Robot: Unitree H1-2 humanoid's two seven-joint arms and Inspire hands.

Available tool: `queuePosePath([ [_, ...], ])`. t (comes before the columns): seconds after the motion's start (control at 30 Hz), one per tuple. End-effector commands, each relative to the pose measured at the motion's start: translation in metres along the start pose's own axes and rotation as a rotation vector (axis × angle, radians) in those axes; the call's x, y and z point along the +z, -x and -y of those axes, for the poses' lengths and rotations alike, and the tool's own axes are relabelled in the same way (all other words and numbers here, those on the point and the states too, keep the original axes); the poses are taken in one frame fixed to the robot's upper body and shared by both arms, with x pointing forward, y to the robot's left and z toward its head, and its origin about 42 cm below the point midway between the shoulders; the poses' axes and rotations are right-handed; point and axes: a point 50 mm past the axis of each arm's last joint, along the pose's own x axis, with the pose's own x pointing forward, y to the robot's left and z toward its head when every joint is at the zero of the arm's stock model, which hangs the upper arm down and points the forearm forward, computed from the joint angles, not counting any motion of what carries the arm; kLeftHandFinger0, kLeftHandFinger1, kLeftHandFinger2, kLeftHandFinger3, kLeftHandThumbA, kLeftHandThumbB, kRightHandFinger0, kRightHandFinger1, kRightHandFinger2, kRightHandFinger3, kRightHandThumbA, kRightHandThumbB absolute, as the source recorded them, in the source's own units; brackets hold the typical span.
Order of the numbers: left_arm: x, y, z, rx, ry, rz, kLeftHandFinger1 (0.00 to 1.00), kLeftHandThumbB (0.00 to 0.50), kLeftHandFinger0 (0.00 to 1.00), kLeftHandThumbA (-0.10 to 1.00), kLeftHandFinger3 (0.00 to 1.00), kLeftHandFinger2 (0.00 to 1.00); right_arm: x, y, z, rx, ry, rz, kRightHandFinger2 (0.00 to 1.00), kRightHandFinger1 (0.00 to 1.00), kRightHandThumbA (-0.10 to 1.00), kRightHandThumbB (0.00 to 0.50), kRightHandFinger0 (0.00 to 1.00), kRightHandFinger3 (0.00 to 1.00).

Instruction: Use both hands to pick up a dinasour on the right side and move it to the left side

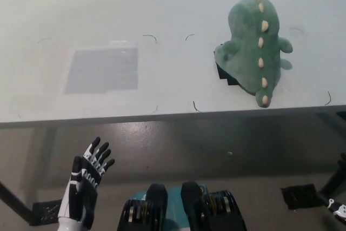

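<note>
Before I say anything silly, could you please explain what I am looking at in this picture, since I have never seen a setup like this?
This is one picture from a camera on a humanoid robot's head, looking steeply down. The pale surface is a table. On its right side sits a green plush dinosaur with cream spikes, partly over a black patch. A grey rectangle is marked on the left. The robot's left hand hangs below the table edge, fingers spread, holding nothing. Only a sliver of its right hand shows at the lower right edge, too little to judge.
</note>
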Motion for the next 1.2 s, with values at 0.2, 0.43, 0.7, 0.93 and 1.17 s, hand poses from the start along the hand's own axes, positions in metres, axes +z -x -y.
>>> queuePosePath([
  [0.2, 0.049, -0.030, 0.015, -0.055, -0.018, 0.176, 1.00, 0.406, 1.00, 1.00, 1.00, 1.00, 0.053, -0.027, -0.003, 0.032, 0.073, 0.256, 1.00, 1.00, 0.94, 0.103, 1.00, 1.00],
  [0.43, 0.067, -0.063, 0.030, -0.107, -0.002, 0.226, 1.00, 0.400, 1.00, 1.00, 1.00, 1.00, 0.078, -0.053, -0.005, 0.047, 0.062, 0.314, 1.00, 1.00, 0.96, 0.109, 1.00, 1.00],
  [0.7, 0.114, -0.136, 0.065, -0.204, -0.022, 0.336, 1.00, 0.449, 1.00, 1.00, 1.00, 1.00, 0.116, -0.097, -0.014, 0.049, 0.088, 0.402, 1.00, 1.00, 0.90, 0.156, 1.00, 1.00],
  [0.93, 0.130, -0.187, 0.085, -0.238, -0.022, 0.329, 1.00, 0.473, 1.00, 1.00, 1.00, 1.00, 0.141, -0.132, -0.012, 0.039, 0.098, 0.421, 1.00, 1.00, 0.87, 0.187, 1.00, 1.00],
  [1.17, 0.153, -0.235, 0.098, -0.300, -0.071, 0.351, 1.00, 0.376, 1.00, 1.00, 1.00, 1.00, 0.159, -0.173, -0.005, 0.018, 0.116, 0.419, 1.00, 1.00, 0.87, 0.154, 1.00, 1.00],
])
